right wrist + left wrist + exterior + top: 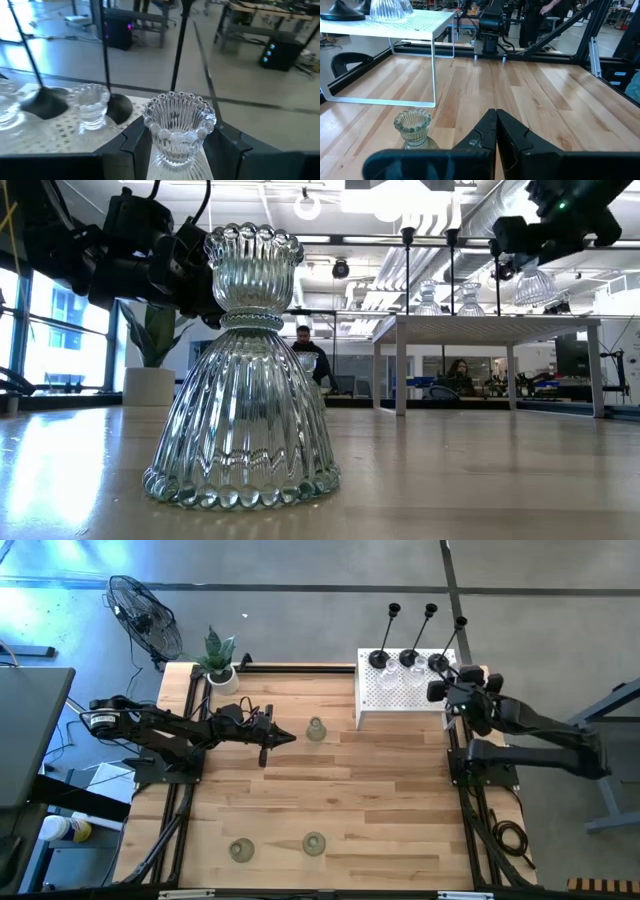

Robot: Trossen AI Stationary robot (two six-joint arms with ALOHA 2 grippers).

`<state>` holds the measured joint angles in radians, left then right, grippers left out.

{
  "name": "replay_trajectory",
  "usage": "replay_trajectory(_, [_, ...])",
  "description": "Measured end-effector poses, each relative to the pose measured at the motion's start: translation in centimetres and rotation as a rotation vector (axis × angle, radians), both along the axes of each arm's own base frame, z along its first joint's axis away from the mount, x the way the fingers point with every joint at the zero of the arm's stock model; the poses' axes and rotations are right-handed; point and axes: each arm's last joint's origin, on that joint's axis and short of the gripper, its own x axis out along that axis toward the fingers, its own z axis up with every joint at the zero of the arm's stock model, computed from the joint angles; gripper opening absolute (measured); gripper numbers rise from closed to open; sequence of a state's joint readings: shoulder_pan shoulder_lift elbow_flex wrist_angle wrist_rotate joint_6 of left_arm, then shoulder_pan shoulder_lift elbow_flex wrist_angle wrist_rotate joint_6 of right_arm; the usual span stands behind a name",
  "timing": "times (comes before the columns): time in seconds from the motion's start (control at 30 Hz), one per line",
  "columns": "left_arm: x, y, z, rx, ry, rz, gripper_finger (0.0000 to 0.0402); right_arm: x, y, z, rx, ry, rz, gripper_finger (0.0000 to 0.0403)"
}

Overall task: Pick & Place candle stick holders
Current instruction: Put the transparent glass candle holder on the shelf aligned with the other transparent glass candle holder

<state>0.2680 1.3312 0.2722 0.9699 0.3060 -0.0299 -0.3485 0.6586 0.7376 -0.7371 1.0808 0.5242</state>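
My right gripper [179, 150] is shut on a clear glass candle stick holder [179, 125], just over the right end of the white perforated stand [405, 698]. Two more clear holders [428, 298] [468, 298] and three black, thin-stemmed ones [380, 658] stand on that stand on their bases. My left gripper [287, 738] hangs shut and level over the table's middle, just left of a pale-green holder [316, 729]. Two other pale-green holders [241, 849] [314, 843] stand near the front edge. My right gripper pinches the clear holder between its two fingers [132, 140], one on each side of the ribbed body below the beaded cup [162, 150]. The fingers reach in nearly level from the table's right side. The holder stands upright, cup up, lifted just clear of the stand's top.
A potted plant [219, 665] stands at the table's far left corner, and a fan [145, 615] is on the floor beyond it. The wood between the stand and the front holders is bare. People sit in the room behind the table.
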Motion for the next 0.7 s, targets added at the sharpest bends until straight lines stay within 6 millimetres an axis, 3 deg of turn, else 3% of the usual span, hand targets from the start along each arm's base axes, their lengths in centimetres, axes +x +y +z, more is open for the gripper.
replay_trajectory(0.3, [0.0,-0.1,0.0,-0.003,0.000,-0.020,0.0000,2.0,-2.7,-0.2,0.052,0.052,0.061,0.0144])
replay_trajectory(0.57, [0.0,-0.1,0.0,-0.004,-0.001,-0.026,0.0000,0.9,-4.4,-0.1,0.101,0.069,0.119,0.0144])
replay_trajectory(0.7, [0.0,-0.1,0.0,-0.004,-0.001,-0.027,0.0000,0.4,-4.7,-1.6,0.083,0.047,0.145,0.0144])
